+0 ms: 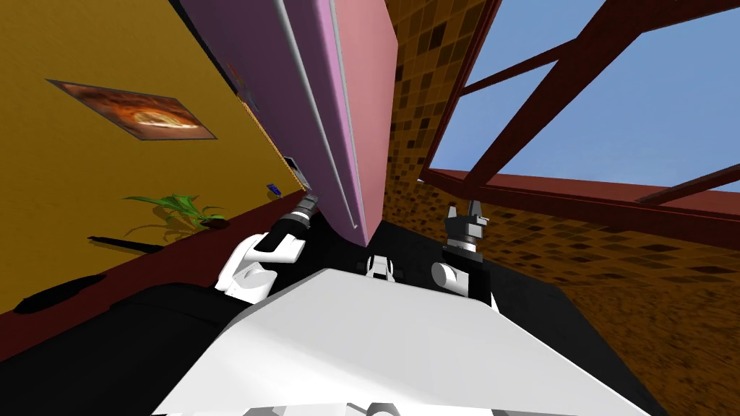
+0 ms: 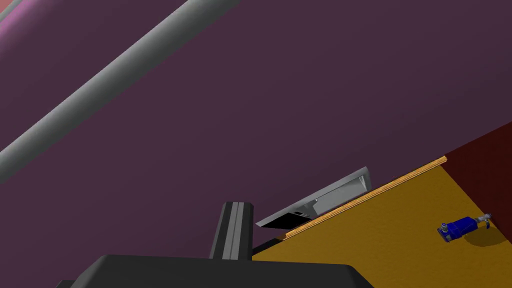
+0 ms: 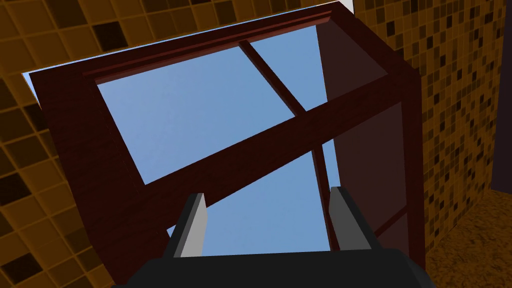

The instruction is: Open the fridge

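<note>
The fridge [image 1: 318,94], tall and purple-pink, stands right in front of the robot, with two long grey handle bars [image 1: 308,94] running down it. The left gripper [image 2: 235,206] is close against the fridge's purple face, just short of one bar. Its blades look pressed together, probably ready to hook that bar. The right gripper [image 1: 466,213] hangs to the fridge's other side with its jaws apart, seemingly idle. One small blue object [image 2: 462,227] lies well beyond the fridge's edge.

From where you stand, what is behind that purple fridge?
Past the edge of the fridge, a small blue object shows farther on. The fridge hides anything else behind.
</note>
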Robot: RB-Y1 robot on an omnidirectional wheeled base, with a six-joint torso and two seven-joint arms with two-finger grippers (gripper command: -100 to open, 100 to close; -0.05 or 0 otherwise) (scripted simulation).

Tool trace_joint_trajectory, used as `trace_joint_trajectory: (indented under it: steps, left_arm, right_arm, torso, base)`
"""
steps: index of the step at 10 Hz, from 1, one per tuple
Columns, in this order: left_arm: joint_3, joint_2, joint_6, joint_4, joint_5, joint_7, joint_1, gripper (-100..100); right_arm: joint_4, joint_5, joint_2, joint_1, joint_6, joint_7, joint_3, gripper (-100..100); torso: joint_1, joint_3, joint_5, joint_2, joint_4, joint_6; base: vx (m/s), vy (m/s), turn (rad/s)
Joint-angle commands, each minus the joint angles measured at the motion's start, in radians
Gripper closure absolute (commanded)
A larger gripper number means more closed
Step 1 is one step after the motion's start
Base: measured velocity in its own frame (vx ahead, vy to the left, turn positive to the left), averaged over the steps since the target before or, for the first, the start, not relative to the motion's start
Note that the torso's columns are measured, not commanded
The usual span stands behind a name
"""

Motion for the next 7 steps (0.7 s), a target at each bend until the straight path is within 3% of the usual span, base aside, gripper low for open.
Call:
trace_joint_trajectory:
  steps: [1,4,6,7]
  left_arm:
    - [-0.015,0.023,-0.012,-0.001,0.022,-0.002,-0.006,100]
    - [-0.048,0.066,-0.034,-0.005,0.062,-0.006,-0.014,100]
    - [-0.058,0.080,-0.041,-0.006,0.076,-0.007,-0.017,100]
    - [-0.057,0.070,-0.036,-0.005,0.065,-0.007,-0.017,100]
  right_arm:
    - [0.000,0.000,0.000,0.000,0.000,0.000,0.000,0]
    - [0.000,0.000,0.000,0.000,0.000,0.000,0.000,0]
    - [0.000,0.000,0.000,0.000,0.000,0.000,0.000,0]
    - [0.000,0.000,0.000,0.000,0.000,0.000,0.000,0]
  torso:
    - [0.005,0.002,0.001,0.004,0.001,0.000]
    - [0.007,0.001,0.002,0.001,0.001,0.000]
    - [0.001,0.001,0.001,0.001,0.000,0.000]
    - [0.001,0.002,0.000,0.002,0.001,0.000]
  base:
    - [-0.212,0.230,-0.055]
    - [-0.219,0.278,-0.102]
    - [-0.225,0.242,-0.051]
    - [-0.114,0.124,-0.024]
